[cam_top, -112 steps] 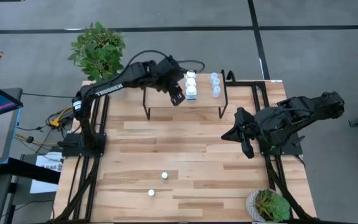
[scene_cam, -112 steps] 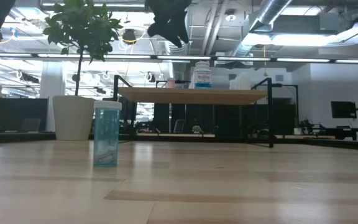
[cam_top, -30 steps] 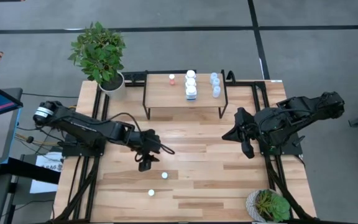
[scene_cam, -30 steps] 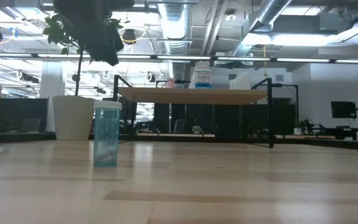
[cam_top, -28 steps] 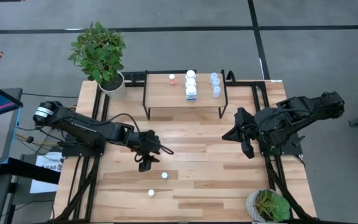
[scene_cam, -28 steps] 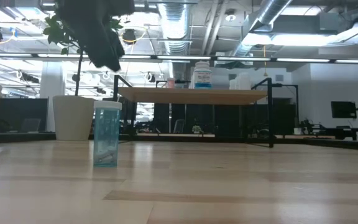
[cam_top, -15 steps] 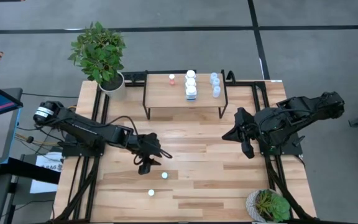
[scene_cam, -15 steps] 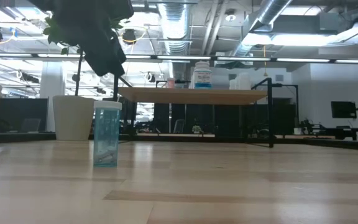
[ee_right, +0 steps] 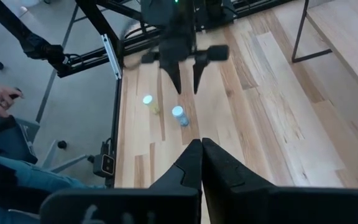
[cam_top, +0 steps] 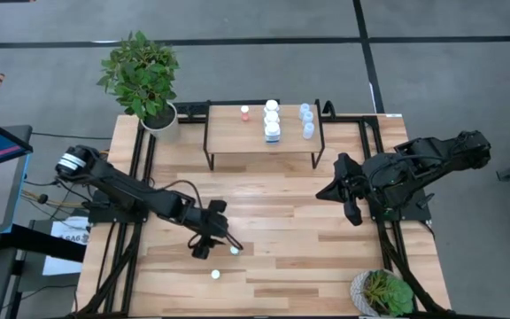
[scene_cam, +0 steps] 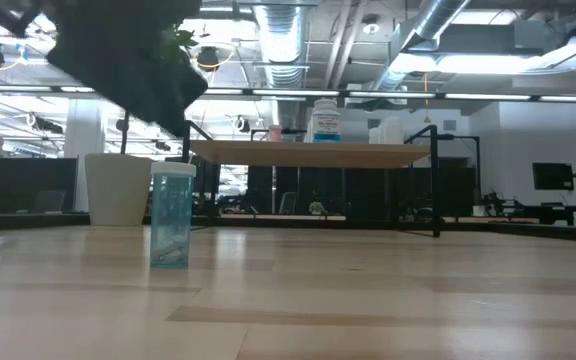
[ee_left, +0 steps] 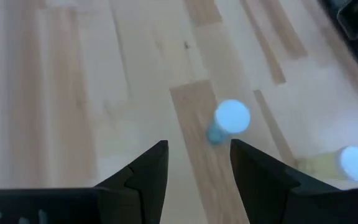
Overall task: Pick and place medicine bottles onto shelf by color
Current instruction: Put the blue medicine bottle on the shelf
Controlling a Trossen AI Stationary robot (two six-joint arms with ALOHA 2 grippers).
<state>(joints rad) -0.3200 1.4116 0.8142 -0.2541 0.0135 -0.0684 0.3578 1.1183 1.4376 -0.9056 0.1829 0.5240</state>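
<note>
**A:** What is seen nearest to the camera side of the table?

**B:** Two medicine bottles are standing on the table in the near part. A yellowish bottle is found closest to the near edge. A pale blue bottle is placed just beyond it, toward 1 o'clock.

**A:** And the left gripper?

**B:** The left gripper is held above the table, just beside the pale blue bottle, at its 9 o'clock. Its fingers are parted and nothing is grasped between them — the pale blue bottle is seen slightly ahead of the fingertips, not touched.

**A:** Where is the right gripper kept?

**B:** The right gripper is found at the 3 o'clock side of the table, well apart from both bottles. Its fingers are pressed together and nothing is held.

**A:** What is placed farther away?

**B:** The shelf is seen at 12 o'clock, at the far edge. On its top three groups are arranged: one small white-capped red bottle, a row of white bottles in the middle, and pale blue ones at the right end. A potted plant is standing at the far left corner — about 11 o'clock.
</note>
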